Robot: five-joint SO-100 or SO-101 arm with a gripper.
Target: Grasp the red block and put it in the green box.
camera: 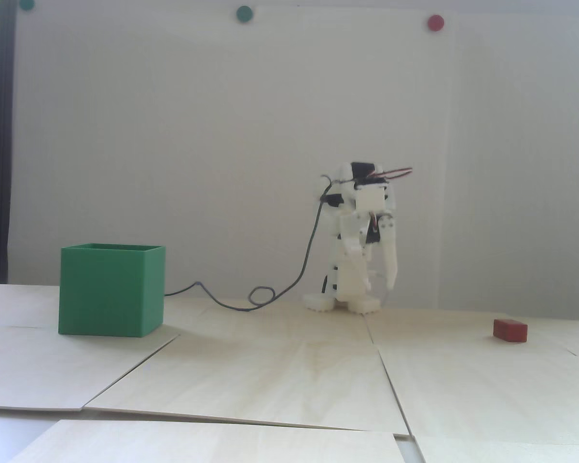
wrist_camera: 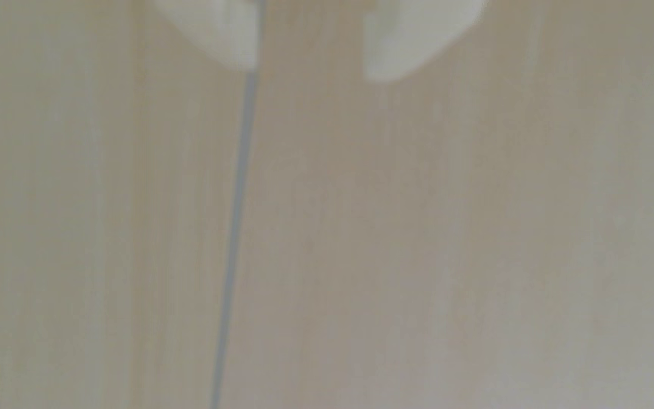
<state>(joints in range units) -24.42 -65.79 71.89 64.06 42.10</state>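
Note:
The red block [camera: 510, 330] lies flat on the wooden table at the far right of the fixed view. At the left stands the green box [camera: 111, 289], upright with its top open. Between them, at the back of the table, the white arm is folded up over its base. My gripper [camera: 379, 284] points down just above the wood, far from both block and box. In the wrist view the gripper [wrist_camera: 313, 72] shows two blurred white fingertips [wrist_camera: 396, 47] apart, with only bare wood between them. Neither block nor box appears in the wrist view.
A dark cable [camera: 270, 294] loops across the table from the arm toward the box. The tabletop is made of several plywood panels [camera: 289, 366] with seams [wrist_camera: 235, 220] between them. Green and red round dots [camera: 435, 22] sit on the white wall. The table's front edge is near the camera.

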